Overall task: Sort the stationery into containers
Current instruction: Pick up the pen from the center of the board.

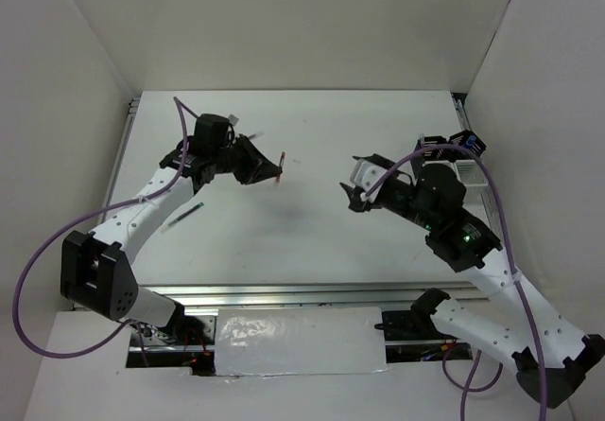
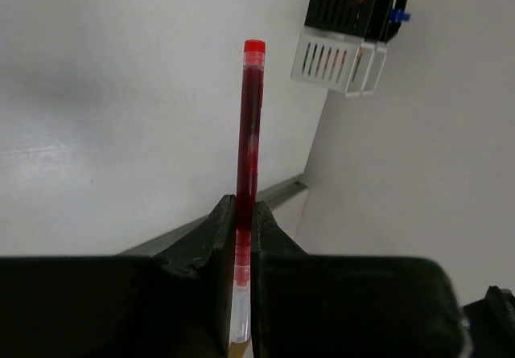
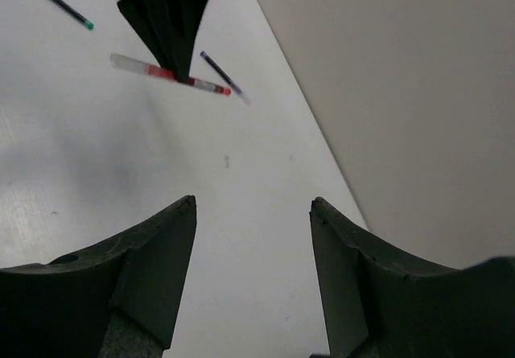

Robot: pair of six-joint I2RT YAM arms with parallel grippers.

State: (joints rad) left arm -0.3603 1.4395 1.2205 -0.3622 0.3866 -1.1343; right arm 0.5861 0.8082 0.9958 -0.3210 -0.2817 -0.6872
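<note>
One white table (image 1: pixel 312 251) carries everything. The containers (image 1: pixel 470 173) stand clustered at its far right edge. The left gripper (image 1: pixel 272 168) hangs over the table just left of centre, clamped on the red pen (image 2: pixel 250 133), which is lifted off the surface and well apart from the bins. The right gripper (image 3: pixel 252 205) sits at mid right, near the bins, jaws apart with nothing between them.

The pen looks light, stiff and smooth-barrelled, so I judge it apt to pivot or slide in a narrow pinch. The hold near the middle of the barrel should steady it.

Both wrist views show where the grip sits: near the middle of the barrel, with the red cap standing free. The left one also shows the bins as one white slatted and one black.

The right wrist view shows two pens lying on the table: a dark pen (image 3: pixel 219 72) just beyond the held one, and a green-tipped pen (image 3: pixel 55 1) farther left. The first is hard to pick out from overhead.
</note>
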